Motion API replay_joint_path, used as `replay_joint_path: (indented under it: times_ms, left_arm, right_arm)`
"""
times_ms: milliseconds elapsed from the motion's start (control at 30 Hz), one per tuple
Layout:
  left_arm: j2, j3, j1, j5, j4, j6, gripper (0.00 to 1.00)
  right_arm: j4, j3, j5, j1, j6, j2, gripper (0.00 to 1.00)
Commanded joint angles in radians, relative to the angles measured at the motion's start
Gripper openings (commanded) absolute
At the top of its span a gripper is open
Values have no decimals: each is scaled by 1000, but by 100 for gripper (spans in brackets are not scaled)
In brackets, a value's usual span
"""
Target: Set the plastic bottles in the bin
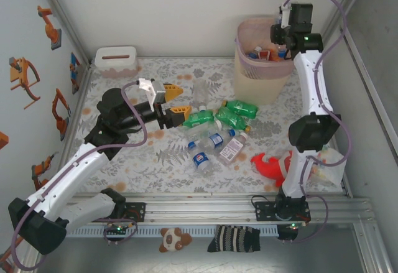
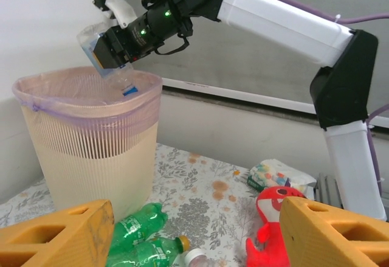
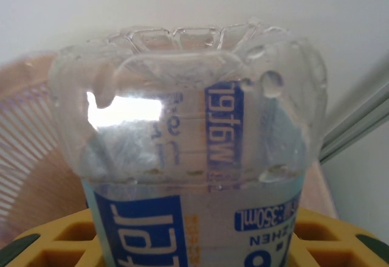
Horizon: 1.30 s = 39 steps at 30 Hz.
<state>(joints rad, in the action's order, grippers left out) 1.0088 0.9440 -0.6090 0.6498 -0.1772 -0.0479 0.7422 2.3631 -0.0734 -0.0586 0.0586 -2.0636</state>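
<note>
Top view: bright, even, diffuse light from overhead. Shadows on the table point(image 1: 155, 161) are soft and faint, and focus is sharp throughout.
Left wrist: background is crisp, but the orange fingers point(image 2: 55, 233) near the lens are slightly soft.
Right wrist: the clear bottle point(image 3: 188, 157) is very close and soft, with 1 white glare patch on its left.

The top external camera looks steeply down from high at the near edge, far enough off to take in the whole floral table point(image 1: 155, 161). The left wrist camera sits low behind the left gripper point(image 2: 194, 236), facing almost level between its orange fingers point(image 2: 61, 233) toward the bin point(image 2: 91, 151) and the right arm point(image 2: 279, 20) beyond, ground the top view shares. The right wrist camera looks forward along the right gripper point(image 3: 194, 249) from very close, a clear water bottle point(image 3: 194, 139) just ahead of the lens.
</note>
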Motion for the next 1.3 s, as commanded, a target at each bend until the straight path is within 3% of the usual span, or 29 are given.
replay_joint_path:
  times_ms: [0, 500, 800, 1267]
  left_arm:
    - [-21, -8, 6, -10, 26, 40, 71]
    - [-10, -17, 29, -11, 18, 34, 71]
    - [-11, -29, 43, -1, -16, -3, 71]
    - [11, -8, 49, -48, 27, -71, 71]
  right_arm:
    - [84, 64, -29, 7, 18, -45, 47]
    - [197, 66, -116, 16, -16, -169, 48]
    - [203, 71, -105, 15, -41, -138, 69]
    - [209, 53, -37, 15, -69, -18, 73]
